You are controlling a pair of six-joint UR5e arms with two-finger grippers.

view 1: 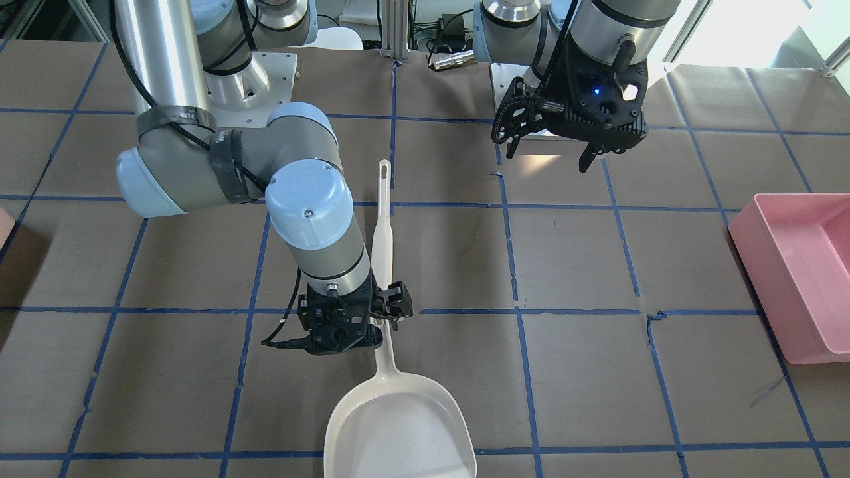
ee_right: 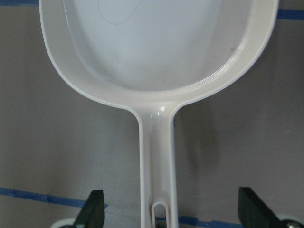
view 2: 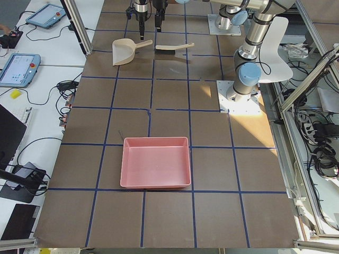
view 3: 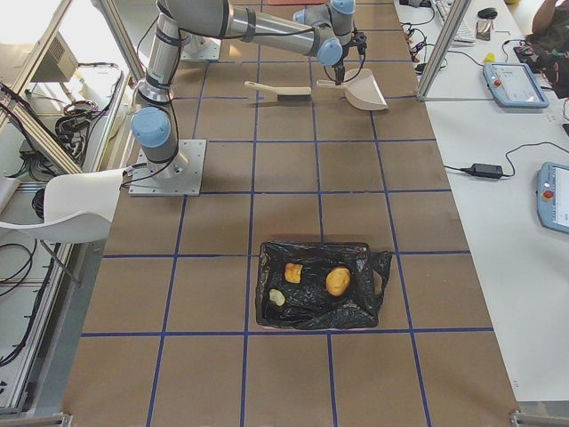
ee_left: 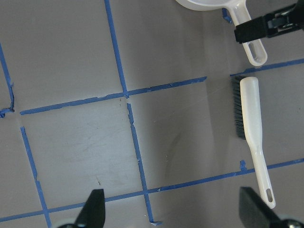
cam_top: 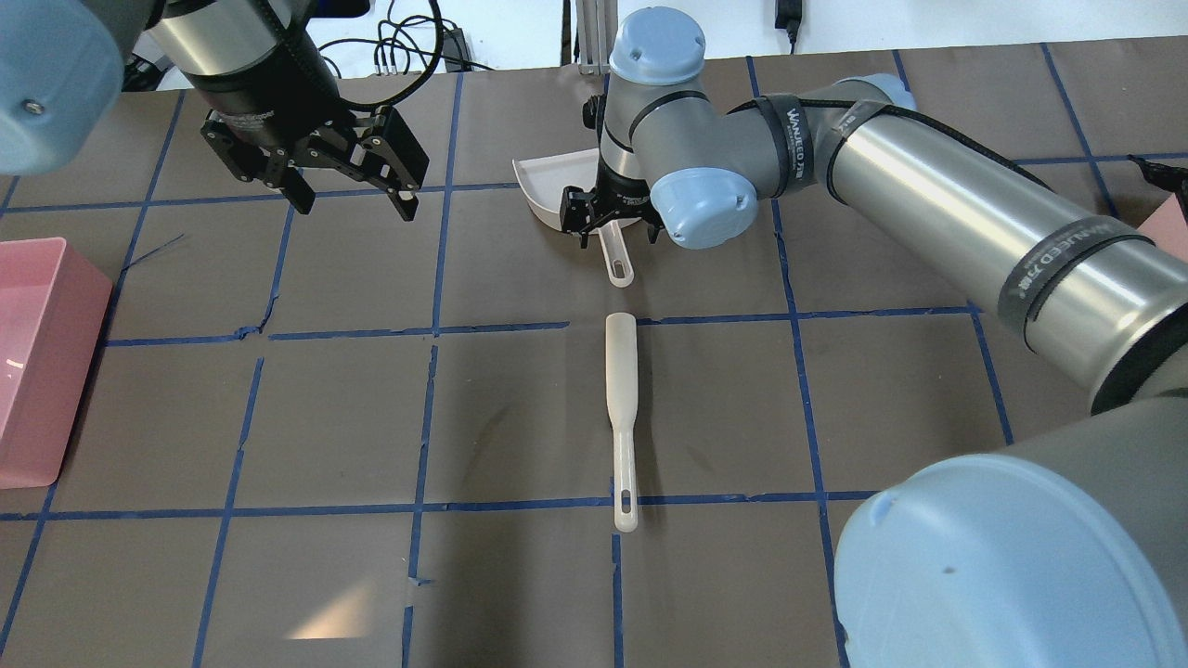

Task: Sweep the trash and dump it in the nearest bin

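Exterior right alone shows trash.

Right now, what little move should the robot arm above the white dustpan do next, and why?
Probably lift the right gripper up and away from the dustpan handle. Its fingers are open, one on either side of the handle, and seem no longer to grip it. The dustpan rests flat on the table, so lifting should leave it there.

Three trash lumps, two yellow-green and spongy, one smooth orange, lying close together on black bag; pale pink bin corner at table edge.
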